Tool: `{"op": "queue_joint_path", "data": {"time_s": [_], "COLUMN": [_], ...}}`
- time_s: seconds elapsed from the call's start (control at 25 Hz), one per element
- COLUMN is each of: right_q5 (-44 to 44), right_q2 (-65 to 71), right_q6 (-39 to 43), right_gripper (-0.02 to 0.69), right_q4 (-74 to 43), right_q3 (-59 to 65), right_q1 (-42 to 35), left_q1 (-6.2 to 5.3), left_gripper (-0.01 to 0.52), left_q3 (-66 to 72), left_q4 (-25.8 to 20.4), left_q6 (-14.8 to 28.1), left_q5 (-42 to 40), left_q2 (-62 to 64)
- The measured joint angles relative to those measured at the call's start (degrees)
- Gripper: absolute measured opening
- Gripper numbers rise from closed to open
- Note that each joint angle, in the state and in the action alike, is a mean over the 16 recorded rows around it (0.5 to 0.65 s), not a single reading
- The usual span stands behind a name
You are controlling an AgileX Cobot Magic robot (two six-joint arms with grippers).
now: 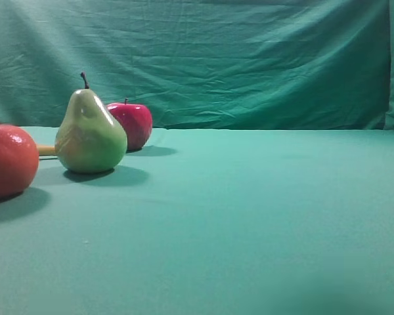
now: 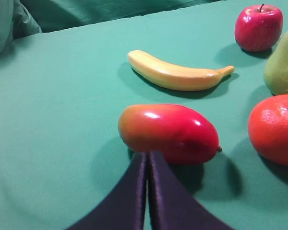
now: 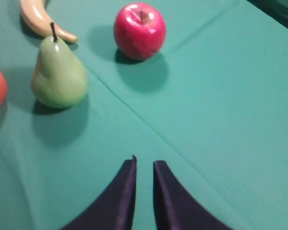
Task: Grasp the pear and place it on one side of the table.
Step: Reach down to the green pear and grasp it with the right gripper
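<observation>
I see the table (image 1: pixel 262 216), teal-green cloth, carrying the upright pear (image 1: pixel 90 130), apple (image 1: pixel 132 124), banana (image 2: pixel 175 73), mango (image 2: pixel 169 132) and orange-red fruit (image 1: pixel 8 159).

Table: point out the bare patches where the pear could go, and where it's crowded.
Free: the table right of the apple and pear, out to the backdrop, and the near strip before the pear. Also bare: left of the banana and mango. Crowded: the left cluster, pear between apple, banana and orange fruit.
</observation>
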Motion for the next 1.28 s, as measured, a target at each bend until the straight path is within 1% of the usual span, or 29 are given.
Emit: {"op": "queue_joint_path", "data": {"time_s": [0.2, 0.28, 0.36, 0.48, 0.64, 0.72, 1.04, 1.28], "right_q5": [-0.76, -0.75, -0.69, -0.65, -1.13, -1.66, -3.83, -2.42], "right_q2": [10.42, 13.98, 17.21, 21.43, 26.18, 28.20, 33.02, 30.17], "right_q6": [-0.08, -0.06, -0.04, 0.00, 0.06, 0.07, 0.10, 1.11], "right_gripper": [0.513, 0.573, 0.617, 0.644, 0.645, 0.634, 0.525, 0.441], "right_q4": [0.51, 0.92, 1.45, 2.37, 3.80, 4.49, 6.34, 6.96], "right_q3": [-8.97, -12.24, -15.11, -18.58, -21.56, -22.44, -23.53, -23.00], "right_q1": [4.70, 5.87, 6.72, 7.45, 7.71, 7.73, 7.43, 4.04], "left_q1": [0.00, 0.00, 0.00, 0.00, 0.00, 0.00, 0.00, 0.00], "left_gripper": [0.000, 0.000, 0.000, 0.000, 0.000, 0.000, 0.000, 0.000], "left_q3": [0.00, 0.00, 0.00, 0.00, 0.00, 0.00, 0.00, 0.00], "left_q4": [0.00, 0.00, 0.00, 0.00, 0.00, 0.00, 0.00, 0.00], "left_q6": [0.00, 0.00, 0.00, 0.00, 0.00, 0.00, 0.00, 0.00], "left_q5": [0.00, 0.00, 0.00, 0.00, 0.00, 0.00, 0.00, 0.00], "left_q2": [0.00, 0.00, 0.00, 0.00, 0.00, 0.00, 0.00, 0.00]}}
